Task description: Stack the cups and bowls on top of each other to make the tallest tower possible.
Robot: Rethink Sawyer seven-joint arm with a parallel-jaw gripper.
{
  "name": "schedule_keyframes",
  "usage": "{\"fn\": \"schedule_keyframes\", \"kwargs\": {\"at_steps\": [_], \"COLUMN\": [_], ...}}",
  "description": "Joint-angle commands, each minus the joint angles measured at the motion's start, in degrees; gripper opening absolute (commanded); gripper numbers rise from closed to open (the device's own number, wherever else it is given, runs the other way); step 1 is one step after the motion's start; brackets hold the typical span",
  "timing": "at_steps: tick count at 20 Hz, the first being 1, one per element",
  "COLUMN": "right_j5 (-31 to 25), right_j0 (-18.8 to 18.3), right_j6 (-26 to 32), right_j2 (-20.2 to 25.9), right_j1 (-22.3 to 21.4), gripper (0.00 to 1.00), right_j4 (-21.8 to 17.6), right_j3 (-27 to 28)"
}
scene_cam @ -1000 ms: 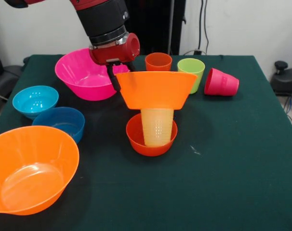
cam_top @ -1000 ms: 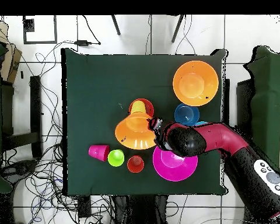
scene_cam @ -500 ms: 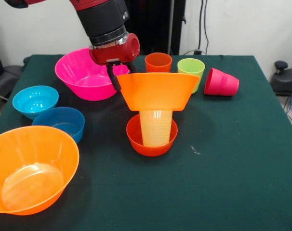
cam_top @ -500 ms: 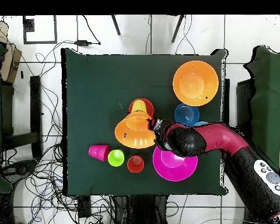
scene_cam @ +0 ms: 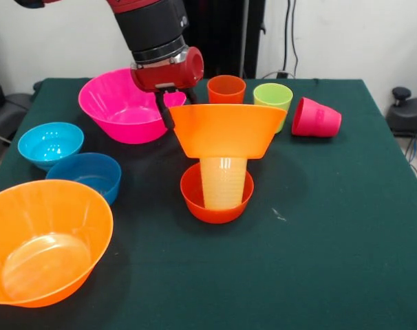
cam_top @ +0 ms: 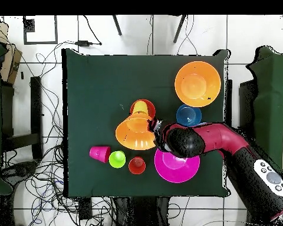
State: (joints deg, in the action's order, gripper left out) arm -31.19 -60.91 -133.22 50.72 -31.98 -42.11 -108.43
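The gripper [scene_cam: 170, 110] is clamped on the rim at 9 o'clock of the large orange bowl [scene_cam: 226, 130], which sits atop the pale yellow cup [scene_cam: 223, 182].

A large bowl [scene_cam: 224, 128] sits on a cup [scene_cam: 223, 182] standing inside a small bowl [scene_cam: 216, 201] mid-table.

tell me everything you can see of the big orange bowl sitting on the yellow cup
The large translucent orange plastic bowl is round with flaring sides, steeply tilted, its narrow base resting on the ribbed pale yellow cup, which stands in the small red-orange bowl. The gripper meets its rim on the side toward the magenta bowl.
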Motion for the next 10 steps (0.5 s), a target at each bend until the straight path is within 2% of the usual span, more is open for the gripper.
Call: {"fn": "schedule_keyframes", "kwargs": {"at_steps": [1, 5, 9, 10], "right_j5": [3.81, 2.98, 4.1, 4.42], "right_j0": [5.66, 7.52, 8.23, 8.29], "right_j6": [0.7, 0.08, 0.31, 0.41], "right_j2": [-3.76, -3.82, -4.36, -4.59], "right_j1": [-1.15, -2.34, -2.5, -2.62], "gripper": [1.0, 1.0, 1.0, 0.0], "right_j4": [-2.64, -0.93, -1.31, -1.19], "right_j3": [1.18, 2.33, 3.44, 3.29]}}
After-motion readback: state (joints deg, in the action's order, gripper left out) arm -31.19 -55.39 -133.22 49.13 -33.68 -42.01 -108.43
